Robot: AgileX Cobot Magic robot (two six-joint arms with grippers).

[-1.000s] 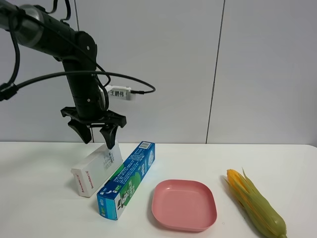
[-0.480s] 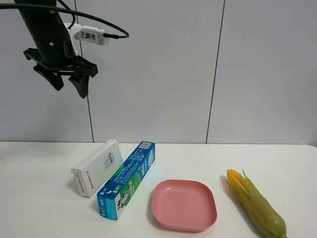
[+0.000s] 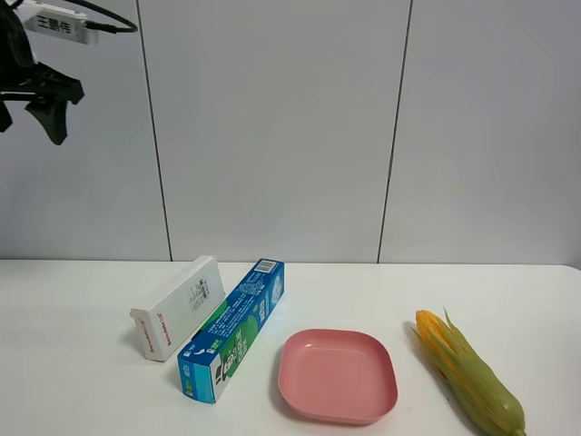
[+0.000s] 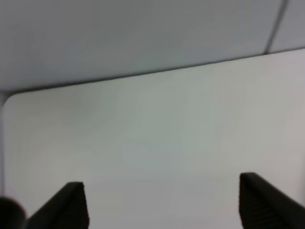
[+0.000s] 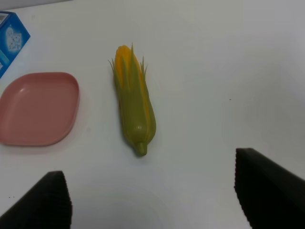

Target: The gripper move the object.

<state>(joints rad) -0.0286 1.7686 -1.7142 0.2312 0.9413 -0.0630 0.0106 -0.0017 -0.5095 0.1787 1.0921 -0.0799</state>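
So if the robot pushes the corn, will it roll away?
Probably a little. The corn is long and rounded, lying on its side on the flat table, so a sideways push could roll it. Its loose husk tips may slow it, and it looks tapered, so it would likely curve.

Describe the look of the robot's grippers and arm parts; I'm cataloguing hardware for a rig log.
The left gripper is a black claw with pointed, tapering fingers, only partly in frame at the exterior view's edge. A small white module with dark printed characters sits above it, trailing a thin black cable. In the wrist views, both grippers show matte black, finely ribbed fingertips. No sleeves are visible.
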